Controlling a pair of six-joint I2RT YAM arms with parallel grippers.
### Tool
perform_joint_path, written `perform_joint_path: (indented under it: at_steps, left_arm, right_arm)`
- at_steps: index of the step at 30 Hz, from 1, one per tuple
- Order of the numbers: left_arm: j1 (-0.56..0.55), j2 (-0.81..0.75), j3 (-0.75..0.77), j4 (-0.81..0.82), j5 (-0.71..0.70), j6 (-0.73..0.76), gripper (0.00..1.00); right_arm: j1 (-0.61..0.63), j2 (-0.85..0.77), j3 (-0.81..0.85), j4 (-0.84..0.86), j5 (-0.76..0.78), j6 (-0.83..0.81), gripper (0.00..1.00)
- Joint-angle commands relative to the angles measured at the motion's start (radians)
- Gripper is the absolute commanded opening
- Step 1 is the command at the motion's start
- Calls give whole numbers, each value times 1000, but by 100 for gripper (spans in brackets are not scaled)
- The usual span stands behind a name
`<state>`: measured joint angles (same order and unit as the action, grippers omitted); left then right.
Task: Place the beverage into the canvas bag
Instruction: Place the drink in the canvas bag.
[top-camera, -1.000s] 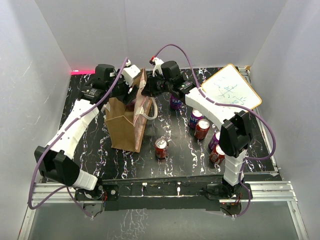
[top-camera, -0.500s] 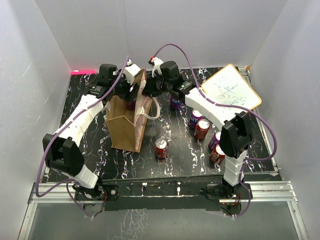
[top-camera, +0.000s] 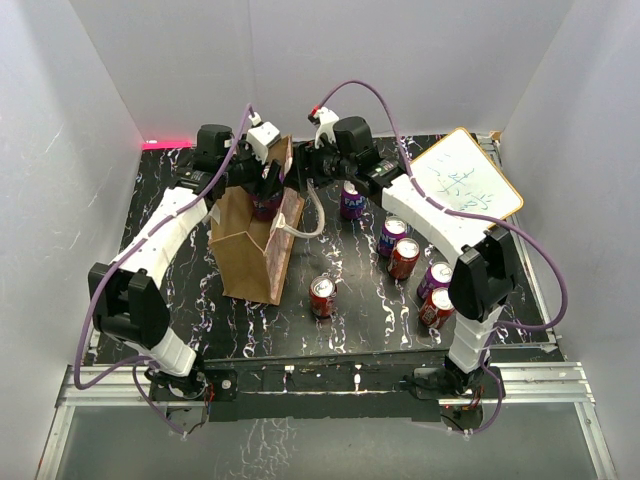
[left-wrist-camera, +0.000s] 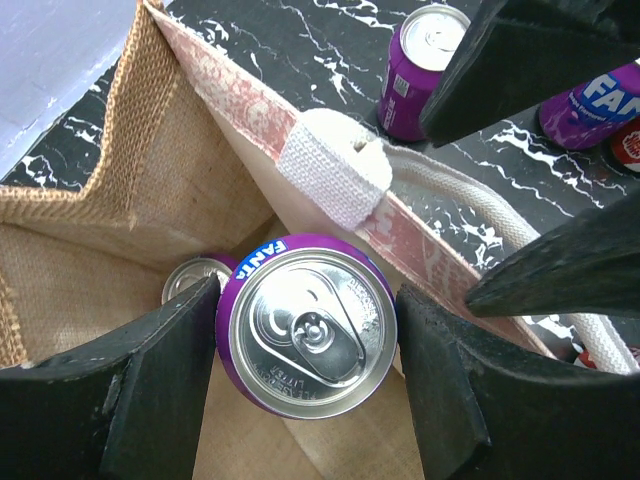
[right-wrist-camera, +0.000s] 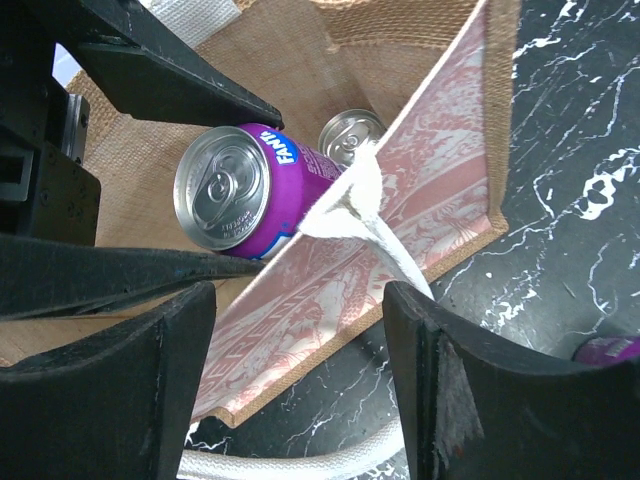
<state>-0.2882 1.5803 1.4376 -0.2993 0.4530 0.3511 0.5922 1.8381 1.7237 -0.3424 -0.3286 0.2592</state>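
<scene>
One purple can (left-wrist-camera: 305, 338) held in half-open left pincer (left-wrist-camera: 307, 300).

Wood-framed whiteboard (top-camera: 465, 187), scribbled on, lies at far right of black marbled tabletop (top-camera: 370, 312). Red glow (top-camera: 165, 141) at far-left corner.

The left arm (top-camera: 165, 235) and the right arm (top-camera: 430, 215) are wearing smooth white shells with chunky black joints. 1 purple cable (top-camera: 370, 93) is looping along each arm. A small white block (top-camera: 262, 142) is sitting near each wrist. Each arm is ending in 2 flat black fingers (left-wrist-camera: 150, 400), looking a little scuffed.
</scene>
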Motion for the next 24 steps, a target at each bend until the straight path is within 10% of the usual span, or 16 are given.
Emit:
perform_joint_path:
  at_steps: [1,24]
  left_arm:
    - [4,-8,-8,162,101,-42,0]
    - [46,134,-16,287,223,-20,0]
  right_arm:
    - [-34,-82,-19,18,-3,-42,74]
    - [-93,-127,-75,11,-49,-99,79]
